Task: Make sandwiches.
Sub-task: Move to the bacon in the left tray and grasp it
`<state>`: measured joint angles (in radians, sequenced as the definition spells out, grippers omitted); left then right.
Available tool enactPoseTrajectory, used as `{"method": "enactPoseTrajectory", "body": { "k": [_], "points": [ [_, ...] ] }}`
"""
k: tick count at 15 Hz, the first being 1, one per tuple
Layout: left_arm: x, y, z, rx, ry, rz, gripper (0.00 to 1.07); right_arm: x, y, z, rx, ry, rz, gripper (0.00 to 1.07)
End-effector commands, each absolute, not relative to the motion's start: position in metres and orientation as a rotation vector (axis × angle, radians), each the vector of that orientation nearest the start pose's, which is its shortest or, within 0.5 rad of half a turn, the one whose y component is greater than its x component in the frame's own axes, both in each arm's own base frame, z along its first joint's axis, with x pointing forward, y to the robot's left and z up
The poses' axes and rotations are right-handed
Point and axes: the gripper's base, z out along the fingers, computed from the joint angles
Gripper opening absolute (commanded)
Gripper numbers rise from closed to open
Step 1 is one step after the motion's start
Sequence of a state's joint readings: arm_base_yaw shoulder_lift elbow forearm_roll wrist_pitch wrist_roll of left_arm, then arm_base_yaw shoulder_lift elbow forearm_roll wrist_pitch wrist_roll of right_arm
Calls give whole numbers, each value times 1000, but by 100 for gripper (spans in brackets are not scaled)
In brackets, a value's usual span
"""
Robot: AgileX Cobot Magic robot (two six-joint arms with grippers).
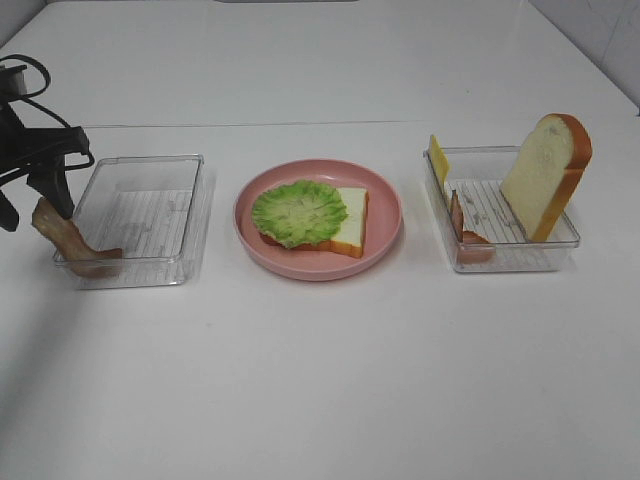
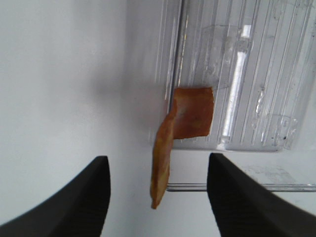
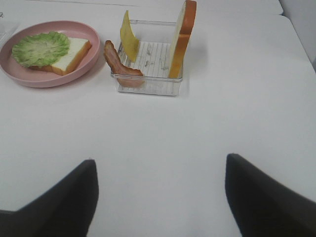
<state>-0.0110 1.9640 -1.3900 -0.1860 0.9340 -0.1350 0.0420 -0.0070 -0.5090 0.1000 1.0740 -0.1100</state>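
Jaws of the left gripper (image 2: 157,160) are standing wide apart. A brown-red bacon strip (image 2: 191,112) is lying between the dark fingers (image 2: 84,197) without touching either one. That strip is draping over the near left corner of the left tray (image 1: 150,215). One end is resting inside the clear tray, and the other is sticking up and out over the wall toward the left. The gripper is hovering there, at the far left edge of the white table (image 1: 320,380).

Over on the right, the right gripper (image 3: 161,160) is also showing open jaws, with only bare tabletop between them. It is hanging on the near side of the right tray (image 3: 158,88), well apart from it.

In the middle, the pink plate (image 1: 385,215) is carrying a bread slice (image 1: 350,222) lying flat, and a green lettuce leaf (image 1: 298,212) is covering its left part. A sliver of red is peeking out under the leaf's near left edge, too small to identify.

The right tray is holding the other pieces:
- A yellow cheese square (image 1: 438,158) is leaning upright at the far left corner.
- A second bacon strip (image 1: 460,218) is leaning against the left wall, its lower end curling into the near left corner.
- A second bread slice (image 1: 545,175) is standing on edge, tilting against the right side.
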Motion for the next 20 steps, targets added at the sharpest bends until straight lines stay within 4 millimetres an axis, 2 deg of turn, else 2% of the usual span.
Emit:
{"method": "enactPoseTrajectory", "body": {
  "k": [1,11,12,13,17,20],
  "points": [
    [389,-20,180,-332,2978,-262,50,-9,8,279,-158,2013,68,69],
    [391,-20,171,-311,2997,-259,47,-9,8,279,-158,2013,68,69],
    [391,-20,171,-311,2996,-259,42,-9,8,279,-158,2013,68,69],
    [391,-20,171,-311,2996,-259,27,-9,8,279,-158,2013,68,69],
    [392,-20,171,-312,2989,-261,0,-9,8,279,-158,2013,68,69],
    [393,-20,171,-324,2968,-276,0,-9,8,279,-158,2013,68,69]
  ]
}}
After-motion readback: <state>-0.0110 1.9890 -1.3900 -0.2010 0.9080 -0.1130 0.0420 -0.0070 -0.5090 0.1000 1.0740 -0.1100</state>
